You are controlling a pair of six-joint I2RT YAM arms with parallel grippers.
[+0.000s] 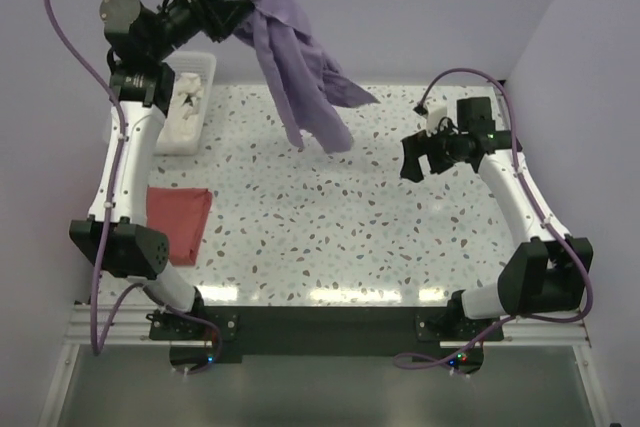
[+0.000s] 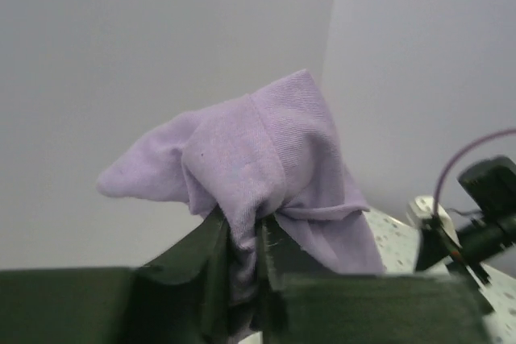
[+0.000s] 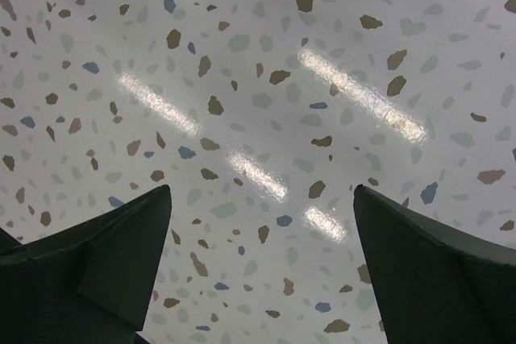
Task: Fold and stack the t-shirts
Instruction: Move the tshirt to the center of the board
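Observation:
My left gripper (image 1: 236, 13) is shut on a lilac t-shirt (image 1: 300, 72) and holds it high above the back of the table; the shirt hangs down bunched, its lower end near the tabletop. In the left wrist view the lilac cloth (image 2: 258, 159) is pinched between the dark fingers (image 2: 208, 259). A folded red t-shirt (image 1: 178, 219) lies flat at the table's left side. My right gripper (image 1: 412, 159) is open and empty, hovering over the right part of the table; its wrist view shows only bare speckled tabletop (image 3: 258, 118) between the fingertips (image 3: 141, 223).
A white tray (image 1: 205, 67) with white cloth in it stands at the back left, under my left arm. The speckled table (image 1: 330, 237) has its front edge before the arm bases. Lilac walls close in the back and right.

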